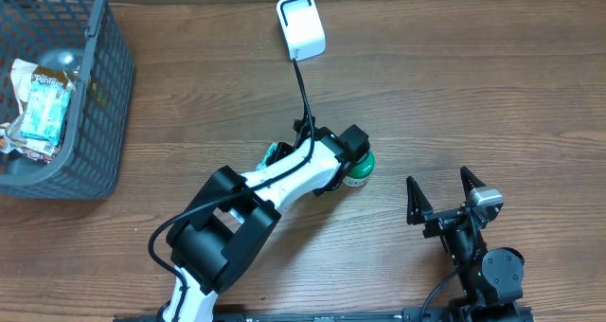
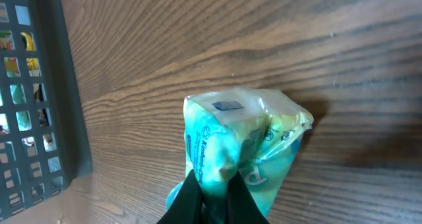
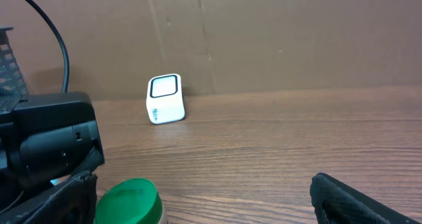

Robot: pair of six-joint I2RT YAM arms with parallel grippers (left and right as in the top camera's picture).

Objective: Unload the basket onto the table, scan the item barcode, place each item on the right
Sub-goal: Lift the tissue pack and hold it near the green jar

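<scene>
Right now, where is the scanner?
Overhead, the white scanner stands at the far edge of the table, near centre, beyond the left tool gripping the green packet.

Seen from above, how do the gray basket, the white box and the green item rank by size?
1. gray basket, by far.
2. white box.
3. green item, but the left gripper covers much of it, so 2 and 3 are unsure.

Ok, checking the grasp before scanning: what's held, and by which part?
The left end effector pinches the green packet by its near edge; the right end effector holds nothing.
</scene>
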